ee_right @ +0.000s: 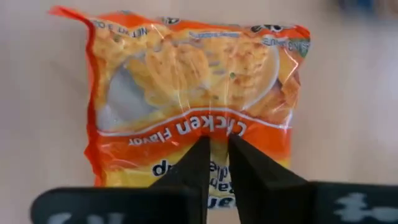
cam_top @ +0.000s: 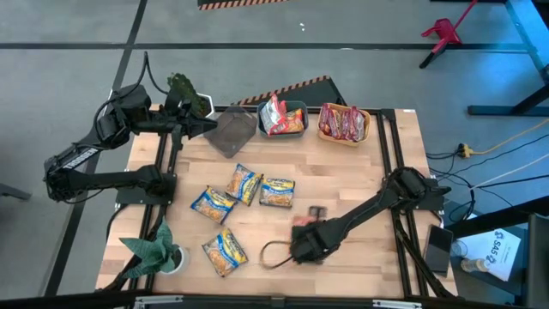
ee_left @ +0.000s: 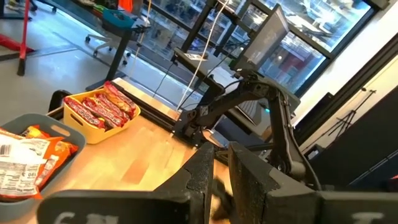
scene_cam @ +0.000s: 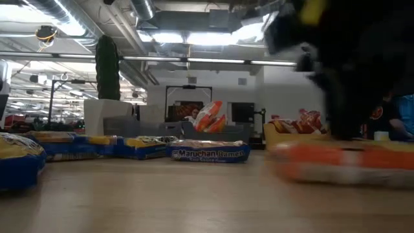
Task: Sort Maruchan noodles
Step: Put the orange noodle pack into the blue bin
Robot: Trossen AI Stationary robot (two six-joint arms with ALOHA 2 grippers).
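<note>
1 orange packet (ee_right: 193,99) lies under the right gripper (ee_right: 214,158), fingers nearly together pinching it; setting it down on the table comes next.

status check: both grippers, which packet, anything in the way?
Right gripper down on the orange chicken-flavor packet, fingers nearly together over its edge; grip unconfirmed. Left gripper parked by the dark bin, nothing held. Four blue-and-yellow packets lie apart; path clear.

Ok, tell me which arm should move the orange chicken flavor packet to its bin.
Right. The right gripper is directly over the orange chicken packet, fingers nearly closed on it. The left gripper sits across the table by the bins.
</note>
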